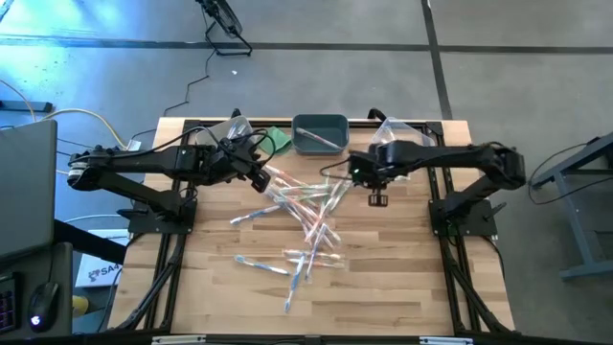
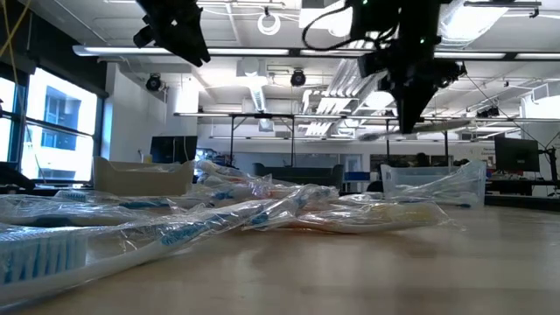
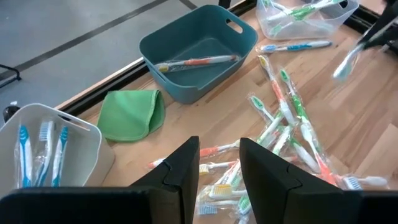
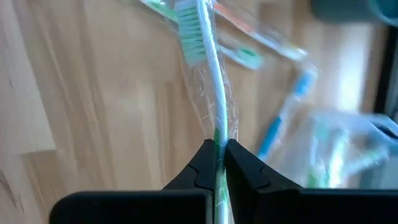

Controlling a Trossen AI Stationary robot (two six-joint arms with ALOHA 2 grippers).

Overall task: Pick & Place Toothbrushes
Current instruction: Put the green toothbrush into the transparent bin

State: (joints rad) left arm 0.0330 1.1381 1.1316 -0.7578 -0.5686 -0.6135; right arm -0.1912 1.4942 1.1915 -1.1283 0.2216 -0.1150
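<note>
The right gripper pinches a green toothbrush; carry it level to the far-right clear bin, while the left gripper waits, jaws spread.

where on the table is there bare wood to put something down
Bare wood runs along the near edge of the table and the strip beside each arm's base. The middle is crowded with the toothbrushes; the far edge holds the teal bin, green cloth and clear bins.

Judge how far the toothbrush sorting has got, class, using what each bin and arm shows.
Done: the white bin holds blue brushes, the teal bin one orange brush, the clear bin green ones. In hand: the right end effector is shut on a green toothbrush; the left end effector hangs open above the pile. Left: many wrapped brushes across the table.
</note>
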